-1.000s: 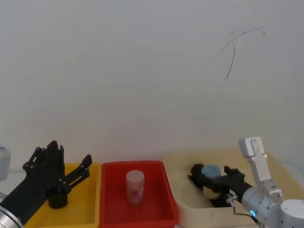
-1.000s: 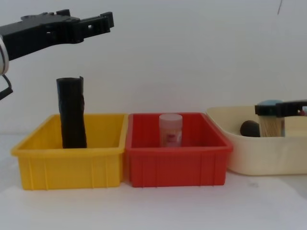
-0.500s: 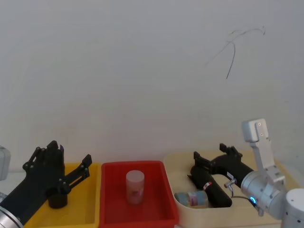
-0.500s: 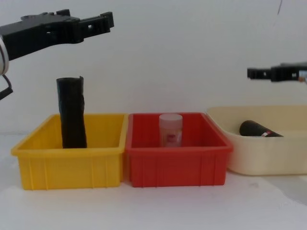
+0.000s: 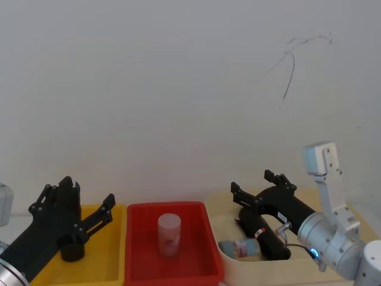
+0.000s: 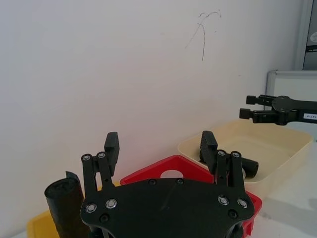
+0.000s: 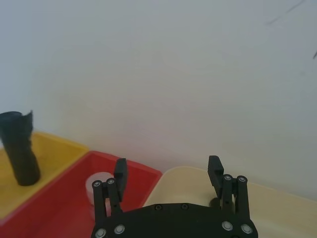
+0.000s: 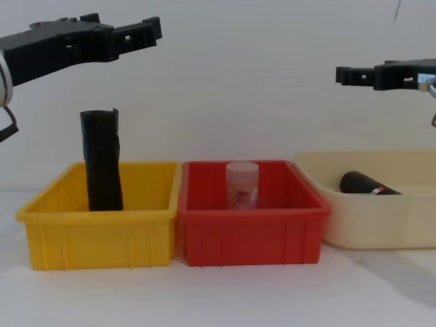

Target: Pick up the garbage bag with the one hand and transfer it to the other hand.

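While its fingers stand spread and empty, the right gripper (image 5: 257,189) hovers above the cream tub (image 5: 333,265), where the garbage bag (image 5: 265,236) lies on its side beside a toppled jar (image 5: 239,248). The roll looks light, firm and slick; mid-length, clear of the label, seems the best hold. Tub walls crowd a low approach. The left gripper (image 8: 139,30), also open, waits over the yellow bin (image 8: 95,235).

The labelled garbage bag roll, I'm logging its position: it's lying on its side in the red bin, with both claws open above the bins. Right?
Wrong bin. The labelled garbage bag roll lies on its side in the cream tub, not the red bin, as the head view shows. The left claw and right claw are indeed open above the bins.
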